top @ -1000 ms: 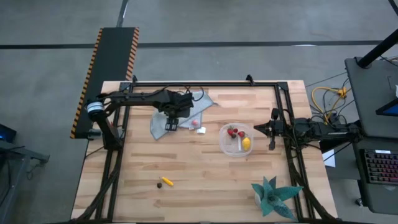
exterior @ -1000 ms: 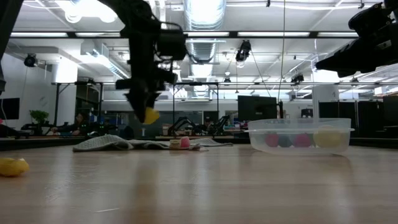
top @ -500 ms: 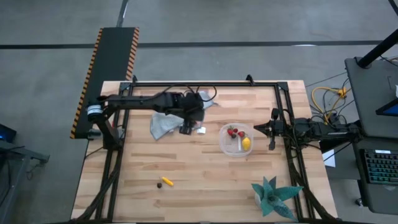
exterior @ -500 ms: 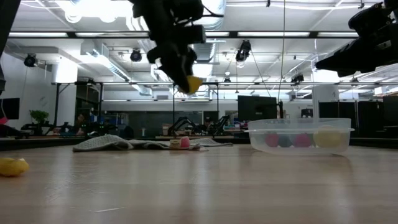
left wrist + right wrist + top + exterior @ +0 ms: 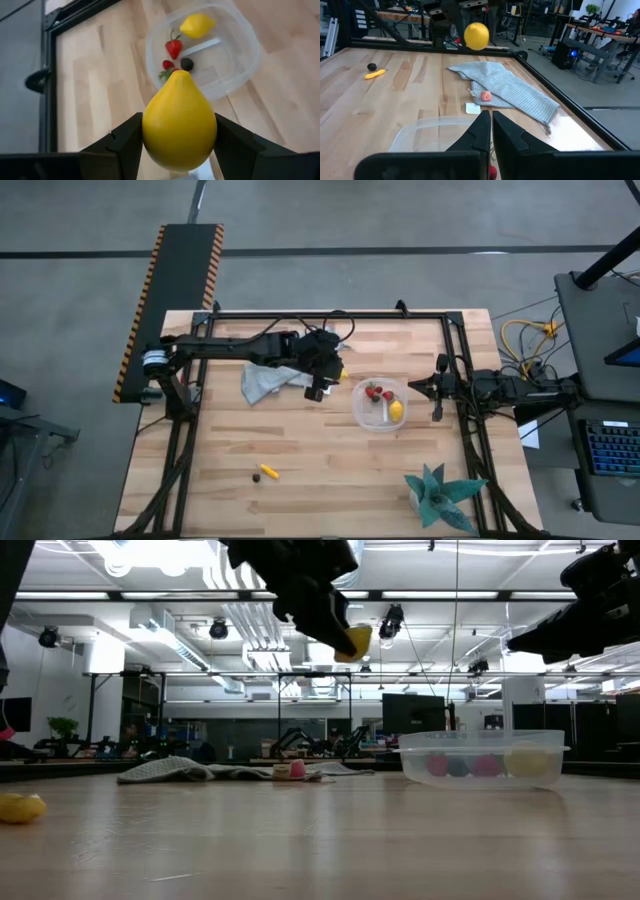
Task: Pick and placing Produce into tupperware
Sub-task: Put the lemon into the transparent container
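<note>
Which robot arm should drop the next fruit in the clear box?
The left one, most likely. The left gripper already holds a pear in the air, close to the tupperware. The right gripper is shut and empty, waiting at the tupperware's other side.

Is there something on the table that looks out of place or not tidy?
Little stands out. The grey cloth lies crumpled near the table's far edge, and an orange stick piece with a dark round bit sits loose on the table, apart from the tupperware.
</note>
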